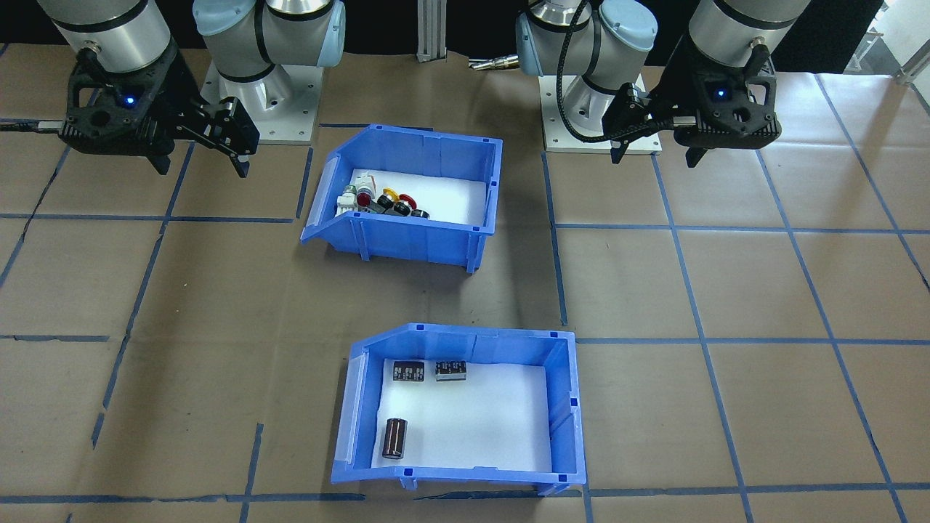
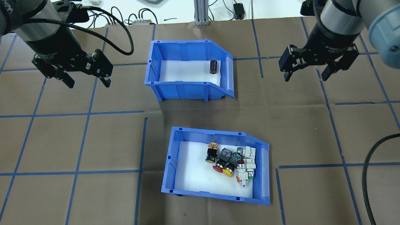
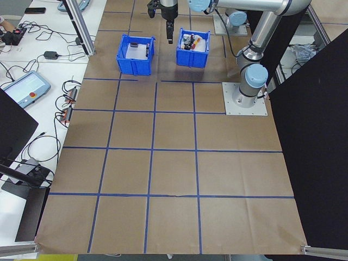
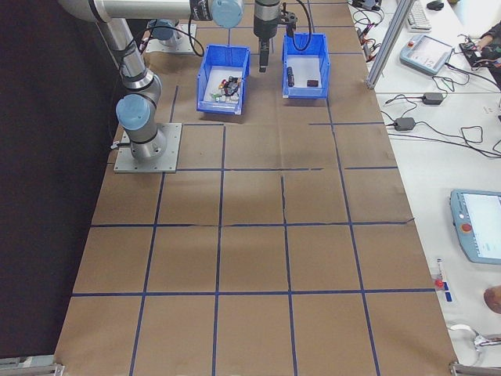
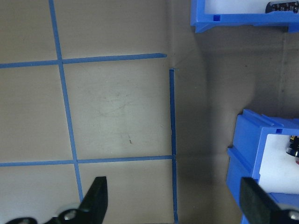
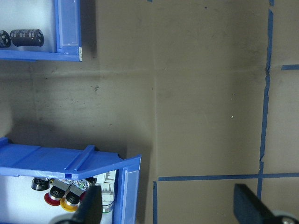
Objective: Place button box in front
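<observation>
In the overhead view the button box (image 2: 215, 165) sits nearest the robot, at about five o'clock from the left gripper (image 2: 86, 82) and seven o'clock from the right gripper (image 2: 306, 75), both spread wide and empty, neither clearly nearer.

Brown paper-covered table (image 2: 93, 143) (blue tape grid (image 2: 84, 112)), white side benches (image 4: 462, 141)

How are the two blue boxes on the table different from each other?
The button box holds a pile of push buttons with red, yellow, black and white parts, while the other blue box holds a few dark cylinders. The button box sits nearer the robot; the other box sits farther out. The button box is turned slightly askew; the other lies squarer to the tape lines. Both are blue, with white floors and a sloped lip on the same side.
</observation>
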